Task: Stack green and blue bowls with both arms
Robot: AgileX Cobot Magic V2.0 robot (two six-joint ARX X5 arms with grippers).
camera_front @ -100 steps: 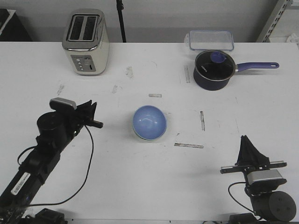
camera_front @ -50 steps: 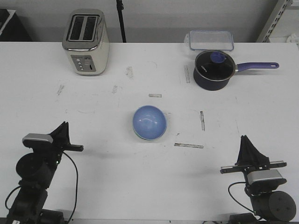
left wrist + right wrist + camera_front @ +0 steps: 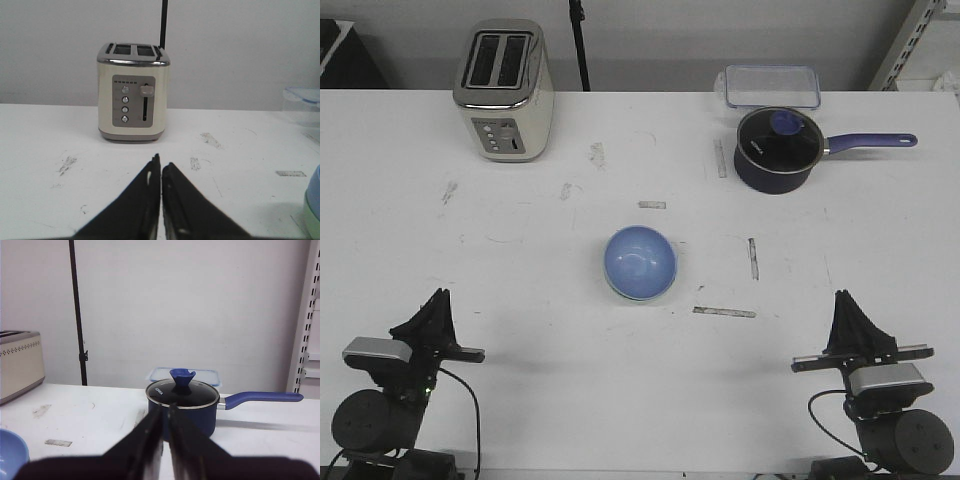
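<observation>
The blue bowl (image 3: 640,260) sits nested inside the green bowl (image 3: 634,298) in the middle of the table, with only a thin green rim showing beneath it. In the left wrist view the blue bowl (image 3: 315,192) rests on the green bowl (image 3: 312,221) at the frame's edge. The right wrist view catches only a slice of the blue bowl (image 3: 10,452). My left gripper (image 3: 441,294) is shut and empty near the table's front left edge, far from the bowls. My right gripper (image 3: 842,296) is shut and empty at the front right. Both pairs of fingers, left gripper (image 3: 161,162) and right gripper (image 3: 165,410), are pressed together.
A cream toaster (image 3: 505,90) stands at the back left. A dark navy saucepan (image 3: 778,150) with a glass lid and blue handle is at the back right, with a clear lidded container (image 3: 772,85) behind it. Strips of tape (image 3: 724,312) mark the table near the bowls.
My left arm has drawn back from beside the bowls to the front left edge of the table. The right arm and the bowls have stayed put.
</observation>
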